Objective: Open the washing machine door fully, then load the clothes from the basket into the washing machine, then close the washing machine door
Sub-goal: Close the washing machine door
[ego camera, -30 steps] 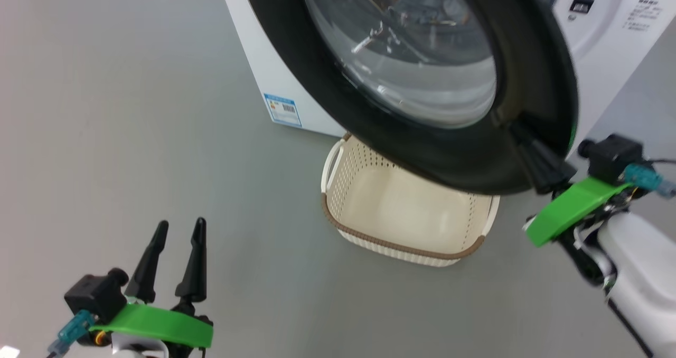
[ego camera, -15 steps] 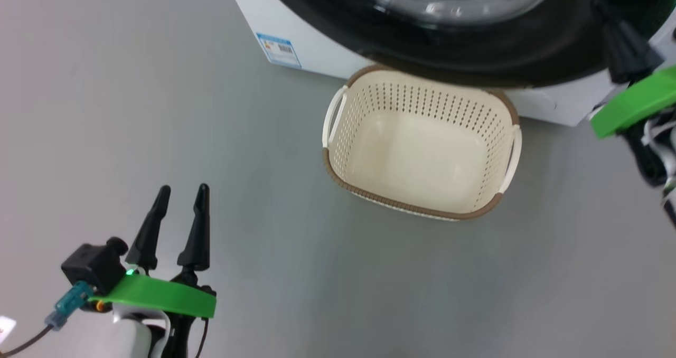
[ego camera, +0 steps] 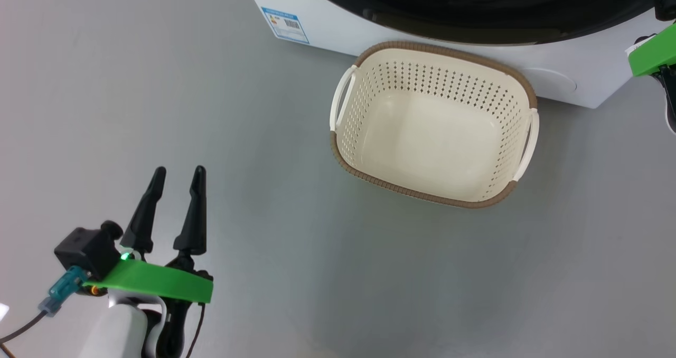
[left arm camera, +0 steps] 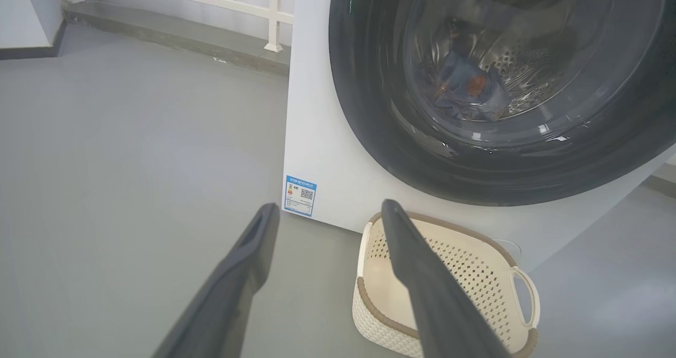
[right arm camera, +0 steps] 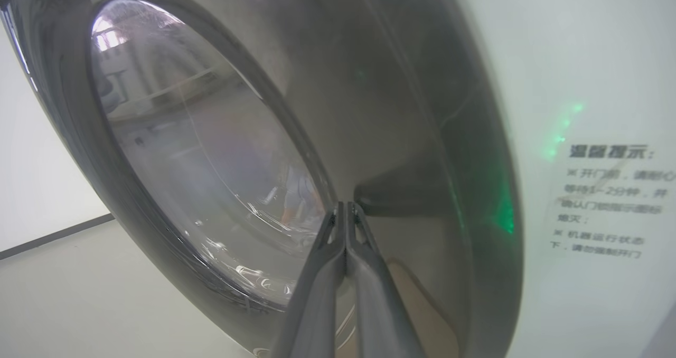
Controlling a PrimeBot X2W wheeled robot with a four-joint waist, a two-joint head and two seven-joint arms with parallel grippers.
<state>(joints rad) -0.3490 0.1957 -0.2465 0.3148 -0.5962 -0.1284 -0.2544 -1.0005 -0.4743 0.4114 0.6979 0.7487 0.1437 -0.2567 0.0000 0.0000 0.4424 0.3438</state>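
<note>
Washing machine door [left arm camera: 364, 110]: lies flush against the front of the washing machine [left arm camera: 317, 136].
Clothes [left arm camera: 467, 88]: inside the drum; you see them through the door glass.
Basket [ego camera: 443, 50]: on the grey floor [ego camera: 158, 110], just in front of the machine, below the door and right of the blue label [ego camera: 285, 24].
Left jaws: spread wide, holding nothing; you find the fingers [ego camera: 194, 210] low on your left, well apart from the basket.
Right jaws: pressed together with nothing between them; the fingers [right arm camera: 316, 294] point at the door's black rim beside a dark recess. You cannot tell whether they touch it.
</note>
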